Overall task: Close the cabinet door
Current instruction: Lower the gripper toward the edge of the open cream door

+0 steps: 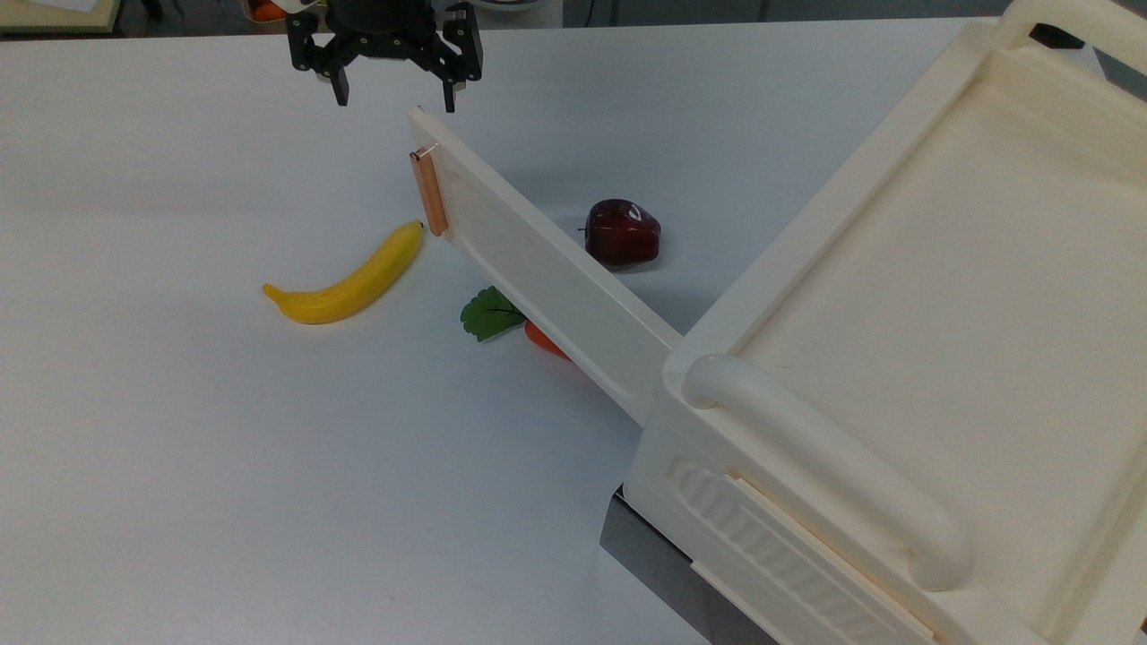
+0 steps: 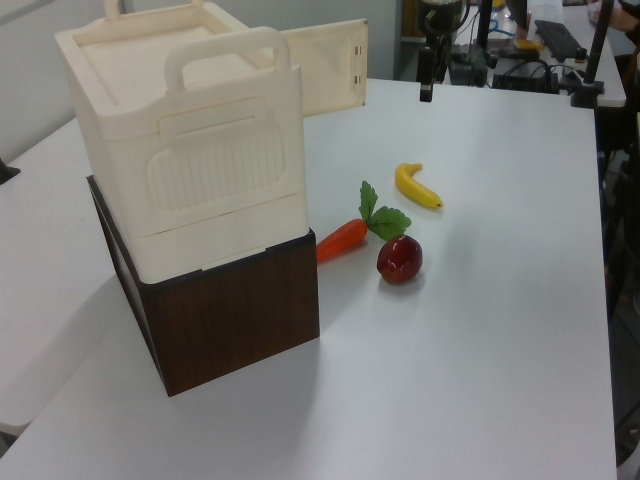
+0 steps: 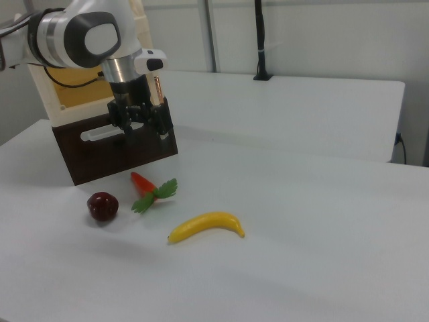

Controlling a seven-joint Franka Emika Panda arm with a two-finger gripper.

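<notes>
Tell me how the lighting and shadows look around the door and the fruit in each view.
Top view: even light, a soft shadow on the table beside the cabinet door, near the apple. Left view: the cabinet is bright, a faint shadow at its dark base. Right view: soft shadows under the banana, the gripper dark against the cabinet.

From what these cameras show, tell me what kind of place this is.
Most likely a robotics lab. A robot arm's gripper hangs over a bare white table set with toy food: a banana, an apple. Beside them is a cream cabinet with its cabinet door swung open, and cluttered workbenches stand behind.
</notes>
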